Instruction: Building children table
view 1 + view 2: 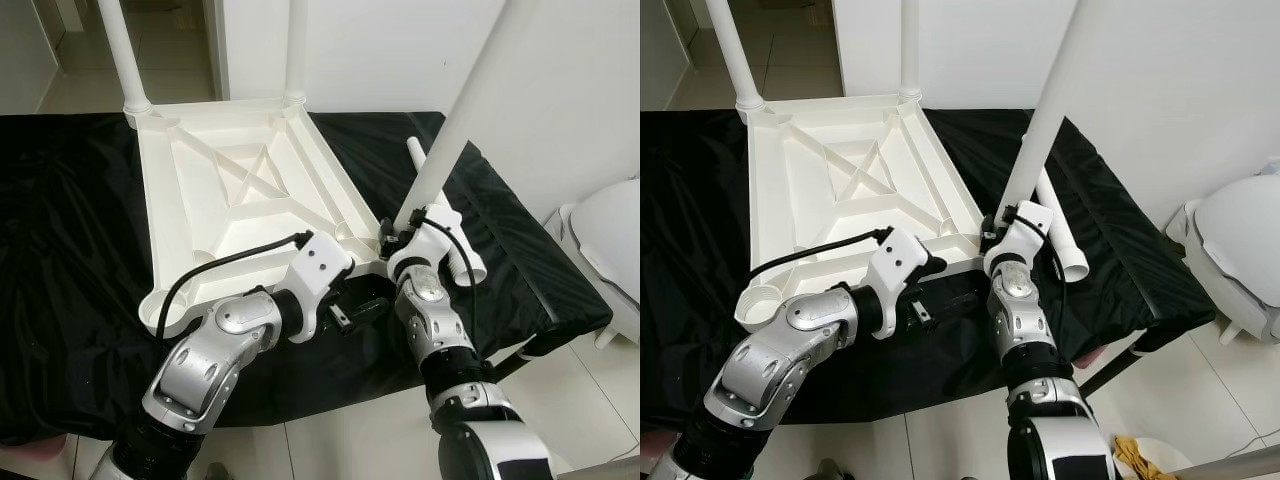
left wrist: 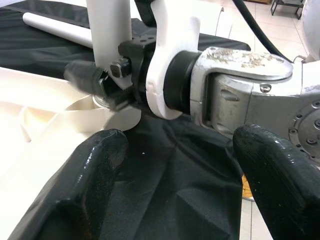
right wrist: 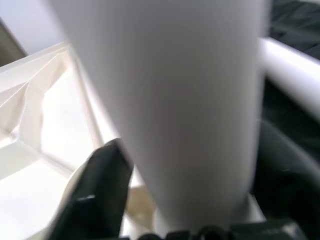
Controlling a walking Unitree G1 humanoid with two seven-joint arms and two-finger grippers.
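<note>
White plastic leg tube [image 1: 455, 125], clamped by your right gripper [image 1: 398, 238], needs holding upright over the near-right corner socket of the upturned white plastic tabletop [image 1: 240, 190] while you twist it home, with your left gripper [image 2: 175, 165] spread wide and empty beside it.

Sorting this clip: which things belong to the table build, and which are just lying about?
Job:
- upturned white tabletop
- two fitted legs
- leg held in right tool
- spare leg on black cloth
- left tool

Lying about:
- white appliance
- yellow rag
</note>
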